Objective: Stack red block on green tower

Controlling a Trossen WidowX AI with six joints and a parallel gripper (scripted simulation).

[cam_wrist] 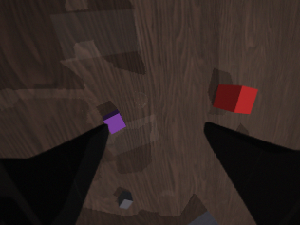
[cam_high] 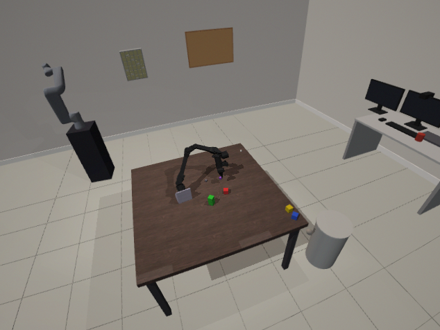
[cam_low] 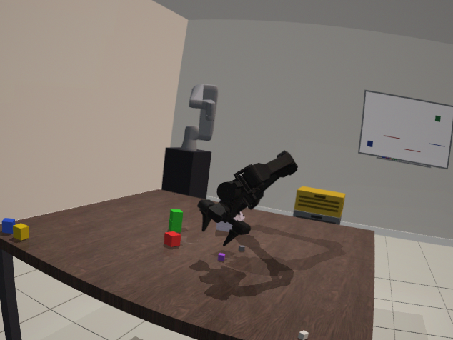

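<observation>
The red block (cam_high: 225,190) (cam_low: 171,238) (cam_wrist: 235,98) lies on the dark wooden table (cam_high: 198,241) (cam_low: 109,263), just in front of the green tower (cam_high: 211,199) (cam_low: 175,220), which stands upright. My gripper (cam_high: 218,174) (cam_low: 216,231) (cam_wrist: 157,127) is open and empty. It hangs a little above the table, to one side of the red block and apart from it. In the wrist view the red block lies beyond the right fingertip. The tower does not show in the wrist view.
A small purple cube (cam_high: 220,177) (cam_low: 221,256) (cam_wrist: 115,123) lies by my left fingertip, a small grey cube (cam_low: 241,248) (cam_wrist: 125,203) close by. A yellow block (cam_high: 289,208) (cam_low: 21,231) and a blue block (cam_high: 295,215) (cam_low: 8,225) sit at the table's edge. A tiny white cube (cam_high: 241,150) (cam_low: 303,333) lies at another edge.
</observation>
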